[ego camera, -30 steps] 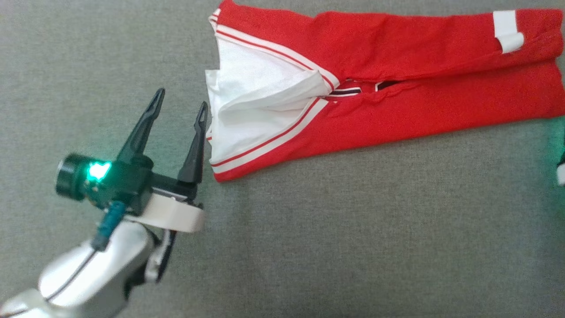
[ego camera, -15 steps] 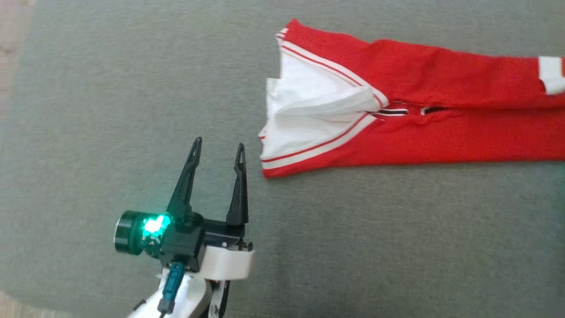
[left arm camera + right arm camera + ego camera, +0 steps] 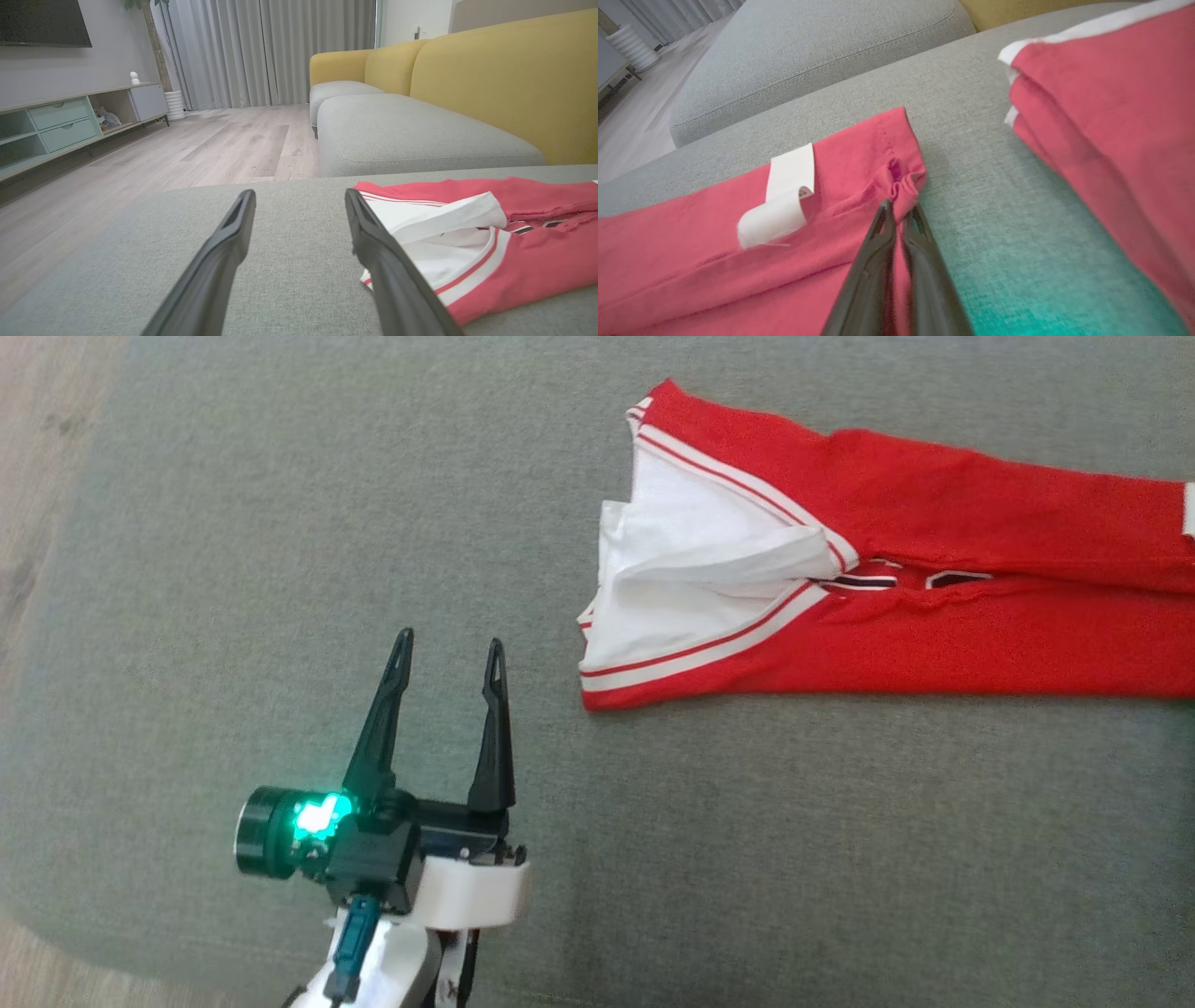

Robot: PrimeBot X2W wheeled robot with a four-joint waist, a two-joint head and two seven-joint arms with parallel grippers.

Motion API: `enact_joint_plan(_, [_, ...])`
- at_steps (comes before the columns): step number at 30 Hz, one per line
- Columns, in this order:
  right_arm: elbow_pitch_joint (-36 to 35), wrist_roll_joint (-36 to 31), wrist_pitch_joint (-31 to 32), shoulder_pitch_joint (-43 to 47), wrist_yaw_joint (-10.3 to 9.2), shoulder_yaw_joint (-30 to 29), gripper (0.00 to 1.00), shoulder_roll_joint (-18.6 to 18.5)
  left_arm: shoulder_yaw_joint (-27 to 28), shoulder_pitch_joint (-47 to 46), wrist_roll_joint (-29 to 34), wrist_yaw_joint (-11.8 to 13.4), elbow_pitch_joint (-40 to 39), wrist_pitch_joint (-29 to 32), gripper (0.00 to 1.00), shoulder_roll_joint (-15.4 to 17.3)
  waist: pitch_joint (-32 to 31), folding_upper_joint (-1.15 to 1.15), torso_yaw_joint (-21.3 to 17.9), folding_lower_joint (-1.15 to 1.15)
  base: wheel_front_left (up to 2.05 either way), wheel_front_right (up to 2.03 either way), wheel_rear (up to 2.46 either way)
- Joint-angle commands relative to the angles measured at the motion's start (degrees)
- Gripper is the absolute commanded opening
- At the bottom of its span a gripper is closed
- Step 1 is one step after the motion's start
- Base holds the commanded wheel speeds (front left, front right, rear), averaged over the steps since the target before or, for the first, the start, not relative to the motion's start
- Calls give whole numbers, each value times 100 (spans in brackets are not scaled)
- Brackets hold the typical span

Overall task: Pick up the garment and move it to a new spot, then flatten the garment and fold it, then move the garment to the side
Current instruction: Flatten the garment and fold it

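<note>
Garment (image 3: pixel 980 635) lies as a long red strip on the grey sofa seat (image 3: pixel 280 523), with its neck end toward the left tool (image 3: pixel 448 640).

Left tool: released, fingers spread, near the neck end but not touching it.

Right tool (image 3: pixel 901 207): clenched on the bunched hem corner.

Judged step: folding, with the lengthwise fold done. The next move probably means carrying the hem over toward the neck with the edges kept aligned.
</note>
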Motion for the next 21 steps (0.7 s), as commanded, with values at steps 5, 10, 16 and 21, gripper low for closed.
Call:
enact_joint_plan(5, [-370, -220, -243, 230, -4, 90, 0, -498, 472, 146, 213, -201, -76, -29, 100, -49, -234, 0, -280, 0, 0, 0, 0])
enact_joint_plan(10, [-916, -247, -73, 59, -4, 152, 0, -828, 676, 247, 343, -361, -15, -29, 100, -101, -381, 0, -507, 0, 0, 0, 0])
enact_joint_plan(16, [-1921, -317, 367, -258, -4, 372, 0, -267, 817, 337, 439, -553, 84, -29, 100, -240, -560, 0, -636, 0, 0, 0, 0])
enact_joint_plan(21, [-2642, -529, 614, -200, -4, 381, 0, 521, 843, 397, 497, -689, 170, -29, 100, -342, -653, 0, -564, 0, 0, 0, 0])
